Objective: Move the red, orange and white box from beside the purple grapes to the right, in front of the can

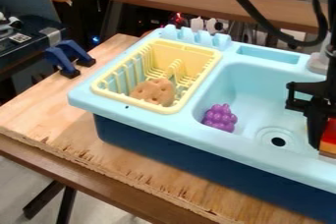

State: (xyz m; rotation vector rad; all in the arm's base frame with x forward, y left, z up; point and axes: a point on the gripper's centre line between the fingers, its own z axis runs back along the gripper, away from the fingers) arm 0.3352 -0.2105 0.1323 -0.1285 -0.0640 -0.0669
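Gripper [318, 139] is camera-right of the drain [278, 141], hanging down right at the red-orange object [330, 134]. Can't tell if it's spread, pressed together or pinching; contact isn't readable from here. Confirm grip before you lift: small vertical nudge, see if the object follows. If it does, go straight up until you're over the rim of the toy sink [220, 138], then translate. If it doesn't, square up over the object, drop a bit, close slowly. Don't sweep toward the drain while low; my read is you'd drag the object or clip the basin wall. Tilt looks like the main risk if you catch only one edge.

Object looks: red upper part, orange lower down, thin light-brown strip at the bottom. Straightish edges, probably rigid. Sits camera-right of the drain; its far side is cut off at the view edge, so full shape and what it rests on: unclear.

Farther out: purple toy grapes [220, 118] in the basin, camera-left of the drain, against the side wall. Give them room. Beyond them, same direction from the drain, yellow dish rack [134, 101] with a tan, dimpled cookie-like toy lying inside. Rack ribs could snag you; cross high.
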